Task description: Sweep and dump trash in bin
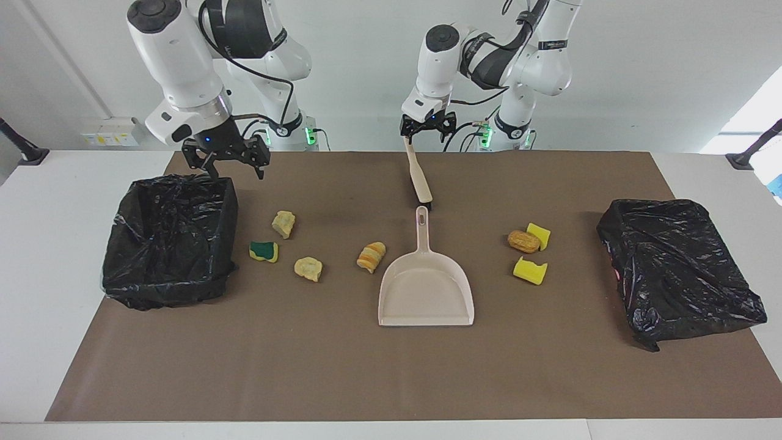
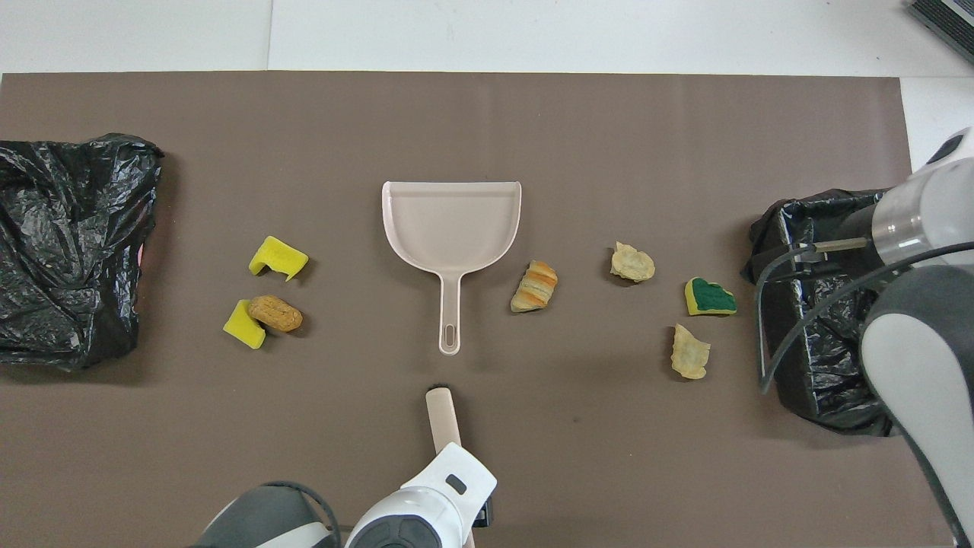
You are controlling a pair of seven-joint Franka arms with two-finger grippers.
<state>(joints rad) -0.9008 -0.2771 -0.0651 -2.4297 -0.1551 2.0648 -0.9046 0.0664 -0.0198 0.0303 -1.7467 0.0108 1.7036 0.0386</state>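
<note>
- Facing view: the left gripper [image 1: 426, 126], upper centre of the frame, hangs open over the tip of the brush [image 1: 417, 169] handle and grips nothing.
- The right gripper [image 1: 227, 156], upper left of the frame, hangs open and empty over the mat beside the open-topped bin [image 1: 171, 239] lined with black plastic.
- The dustpan [image 1: 426, 283] lies flat at centre frame, its handle pointing up the frame toward the brush head without touching it.
- Trash is in two groups: a tan lump [image 1: 283, 223], a green-and-yellow sponge [image 1: 264, 250], a second tan lump [image 1: 308, 268] and a striped bread piece [image 1: 371, 256] left of the pan; a brown lump [image 1: 524, 241] touching a yellow sponge bit [image 1: 539, 235], with another yellow bit [image 1: 529, 271] just below, right of it.
- A crumpled black bag [image 1: 678, 269] sits at the right edge.
- Overhead view: the left arm covers the lower end of the brush [image 2: 441, 409] at bottom centre, so contact cannot be read here.
- The right arm fills the right edge above the bin [image 2: 818, 304], its gripper partly in view.
- The dustpan [image 2: 451, 234] sits mid-frame, the bread piece [image 2: 534, 286] just right of its handle.
- Risks, as I judge them: the slim handle lies flat, so an off-centre pinch could let it twist or slip out.
- Sweeping the light scraps too fast could flick them past the unheld pan or shove it along the mat.
- The bread piece nearest the pan may roll away from the pan's mouth.
</note>
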